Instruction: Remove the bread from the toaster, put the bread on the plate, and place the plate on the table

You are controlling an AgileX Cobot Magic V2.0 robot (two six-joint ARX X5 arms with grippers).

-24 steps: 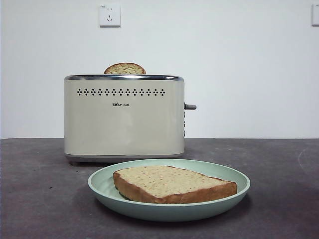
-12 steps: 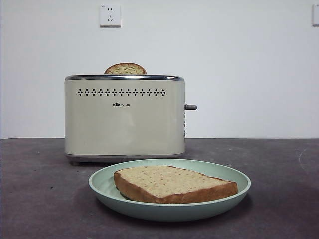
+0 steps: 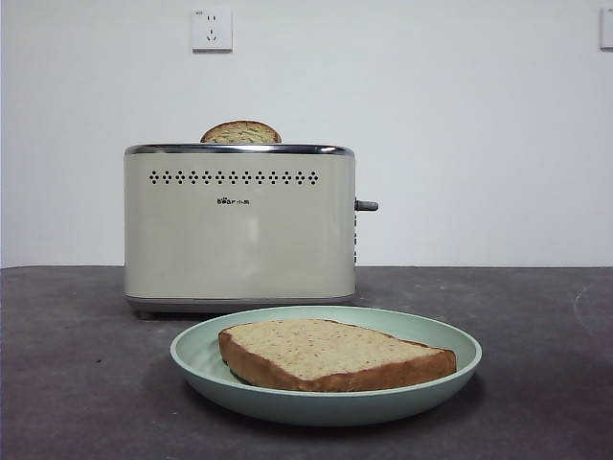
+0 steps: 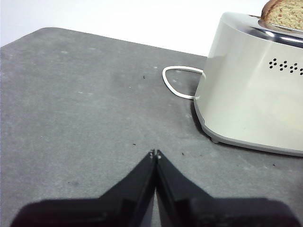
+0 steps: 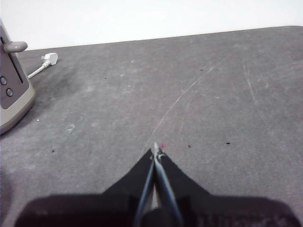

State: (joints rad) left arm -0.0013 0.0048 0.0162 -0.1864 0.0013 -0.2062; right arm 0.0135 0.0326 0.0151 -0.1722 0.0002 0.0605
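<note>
The bread (image 3: 330, 353) lies flat in the pale green plate (image 3: 196, 350), which rests on the dark grey table (image 3: 77, 383) in front of the cream toaster (image 3: 239, 225). A rounder, darker slice (image 3: 240, 132) sticks up from the toaster's slot and shows too in the left wrist view (image 4: 284, 13). My left gripper (image 4: 155, 153) is shut and empty above bare table beside the toaster (image 4: 251, 90). My right gripper (image 5: 155, 150) is shut and empty over the table on the toaster's lever side (image 5: 12, 90). Neither gripper shows in the front view.
A white power cord (image 4: 177, 85) loops on the table behind the toaster, and its plug (image 5: 47, 59) lies near the back edge. A wall socket (image 3: 211, 29) sits above the toaster. The grey lever (image 3: 366, 205) juts from the toaster's side.
</note>
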